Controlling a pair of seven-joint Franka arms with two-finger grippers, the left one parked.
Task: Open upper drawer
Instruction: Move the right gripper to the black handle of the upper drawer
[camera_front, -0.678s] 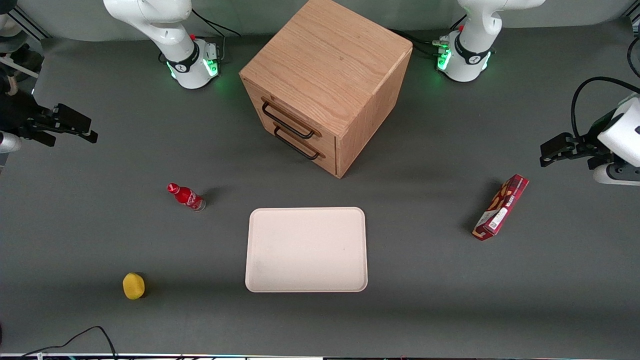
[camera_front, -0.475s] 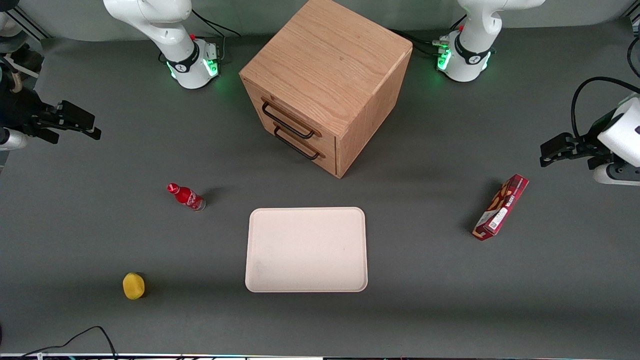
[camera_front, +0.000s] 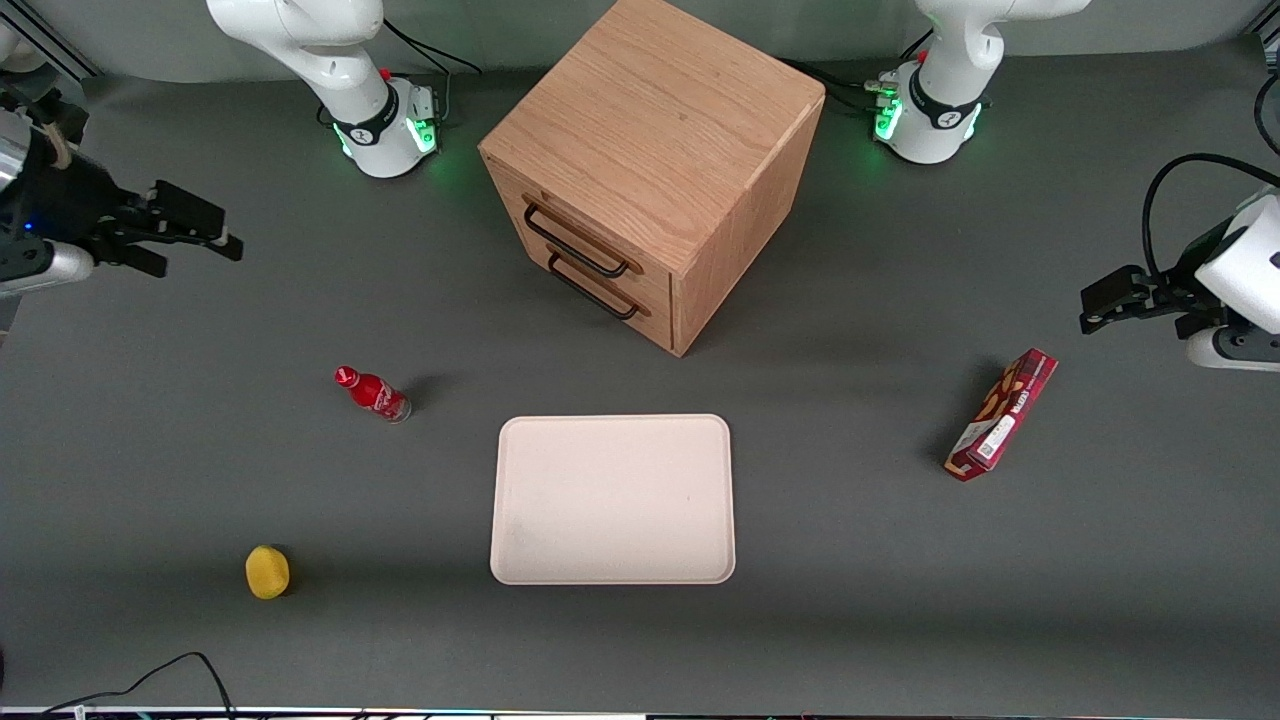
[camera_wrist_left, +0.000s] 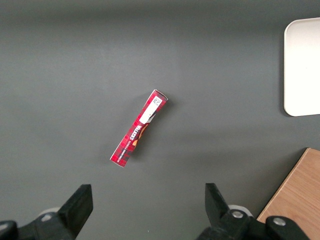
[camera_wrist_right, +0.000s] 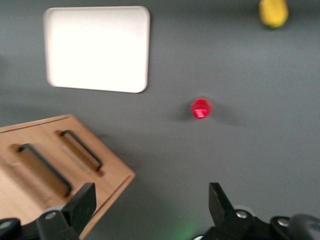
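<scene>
The oak cube cabinet (camera_front: 650, 130) stands at the middle of the table's back. Its upper drawer (camera_front: 578, 232) is closed, with a thin black bar handle (camera_front: 575, 245); the lower drawer (camera_front: 600, 290) sits just under it. In the right wrist view the upper drawer's handle (camera_wrist_right: 45, 170) shows beside the lower handle (camera_wrist_right: 81, 150). My right gripper (camera_front: 200, 255) is open and empty. It hovers toward the working arm's end of the table, well apart from the cabinet, with its fingers pointing down at the table. It also shows in the right wrist view (camera_wrist_right: 151, 202).
A small red bottle (camera_front: 372, 393) stands nearer the front camera than the gripper. A yellow round object (camera_front: 267, 571) lies near the front edge. A white tray (camera_front: 612, 498) lies in front of the cabinet. A red box (camera_front: 1001, 414) lies toward the parked arm's end.
My right gripper has moved sideways toward the cabinet, still open. The drawers and the other objects have not moved.
</scene>
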